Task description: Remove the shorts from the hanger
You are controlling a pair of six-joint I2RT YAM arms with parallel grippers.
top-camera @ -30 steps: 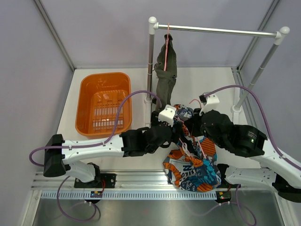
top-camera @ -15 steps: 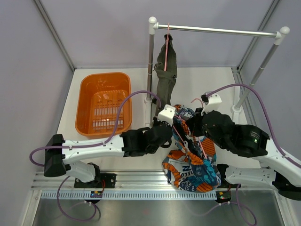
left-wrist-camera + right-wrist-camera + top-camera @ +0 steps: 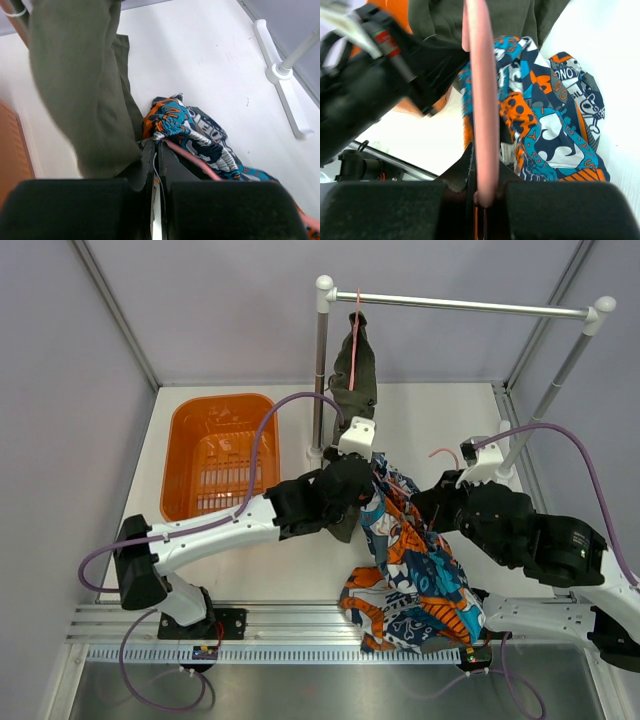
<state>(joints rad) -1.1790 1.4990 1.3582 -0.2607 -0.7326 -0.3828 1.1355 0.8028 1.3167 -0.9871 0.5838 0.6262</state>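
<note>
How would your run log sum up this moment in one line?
left gripper: shut on printed shorts | right gripper: shut on pink hanger | olive shorts: hanging on rail

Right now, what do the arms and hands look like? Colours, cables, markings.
Both alike: left arm and right arm have white links with bulky black joints. A purple cable loops to each white wrist camera block. The left hand and right hand are black. No markings legible.

Printed shorts point(image 3: 545, 115) carry white lettering point(image 3: 566, 73) on dark patches. One fragment, seen from the right wrist, possibly reads "ONO". The remaining letters are too creased to read.
</note>
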